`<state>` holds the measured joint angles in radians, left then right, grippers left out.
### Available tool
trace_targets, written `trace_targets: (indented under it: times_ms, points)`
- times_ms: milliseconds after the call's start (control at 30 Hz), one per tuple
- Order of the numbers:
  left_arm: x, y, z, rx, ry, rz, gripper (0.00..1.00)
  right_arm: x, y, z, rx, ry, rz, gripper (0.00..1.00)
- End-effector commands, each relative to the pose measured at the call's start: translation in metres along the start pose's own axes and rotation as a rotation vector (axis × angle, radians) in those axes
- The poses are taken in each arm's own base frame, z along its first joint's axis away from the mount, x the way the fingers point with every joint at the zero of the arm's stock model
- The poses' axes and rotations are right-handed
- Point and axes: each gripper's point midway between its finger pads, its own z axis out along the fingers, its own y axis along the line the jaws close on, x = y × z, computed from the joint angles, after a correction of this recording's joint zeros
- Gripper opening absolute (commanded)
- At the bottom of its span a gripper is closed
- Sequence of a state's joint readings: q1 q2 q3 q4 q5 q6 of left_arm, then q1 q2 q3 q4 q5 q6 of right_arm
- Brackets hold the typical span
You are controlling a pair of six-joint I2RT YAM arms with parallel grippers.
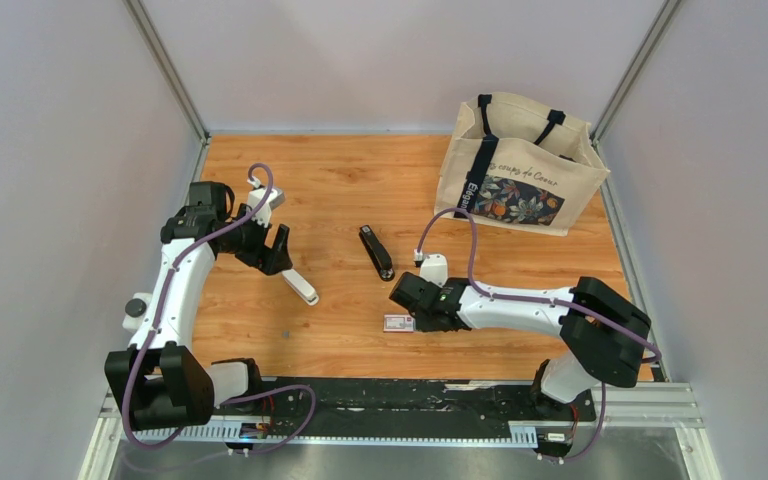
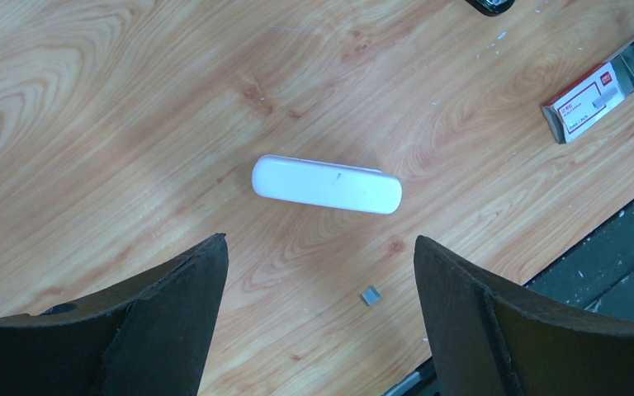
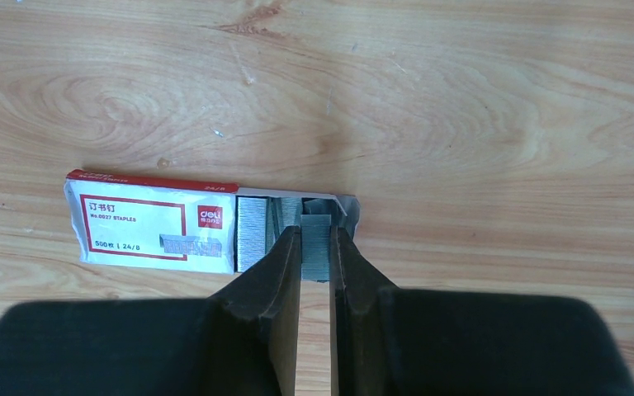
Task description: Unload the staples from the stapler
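Staples: a short silvery-grey strip of joined staples, finely ribbed, held on edge near the table's near edge, a little right of its middle.
Right end effector: its fingers are nearly closed and pinch the strip from both sides, over the right end of the tray.
Red-and-white box: lies flat on the table, with its grey tray slid out to the right (more grey strips lie packed in it, just beside the held one). Whether the held strip touches the tray cannot be told.
Stapler: black, lying closed about the middle of the table, apart from both arms.
Left end effector: fingers spread wide, holding nothing, above a white oblong case toward the left edge.
Small grey metal bit: loose on the wood near the white case, on its near-edge side.
Tote bag: stands at the far right corner.
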<state>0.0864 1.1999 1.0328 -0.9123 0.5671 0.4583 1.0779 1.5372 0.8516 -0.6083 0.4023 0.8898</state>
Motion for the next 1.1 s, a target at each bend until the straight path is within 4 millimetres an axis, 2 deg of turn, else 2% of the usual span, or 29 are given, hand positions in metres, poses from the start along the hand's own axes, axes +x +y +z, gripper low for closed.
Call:
trace_targets:
  times_ms: [0,700,1067]
  points:
    - [-0.006,-0.002,-0.003,0.002,-0.025,0.041,0.91,-0.01,0.011,-0.004,-0.029,-0.037,0.016,0.06]
    - [-0.003,-0.004,-0.001,0.011,-0.024,0.034,0.91,-0.026,0.019,-0.027,-0.088,-0.095,0.037,0.05]
    - [-0.003,-0.004,-0.002,0.005,-0.025,0.041,0.91,-0.015,0.016,-0.012,-0.053,-0.065,0.015,0.06]
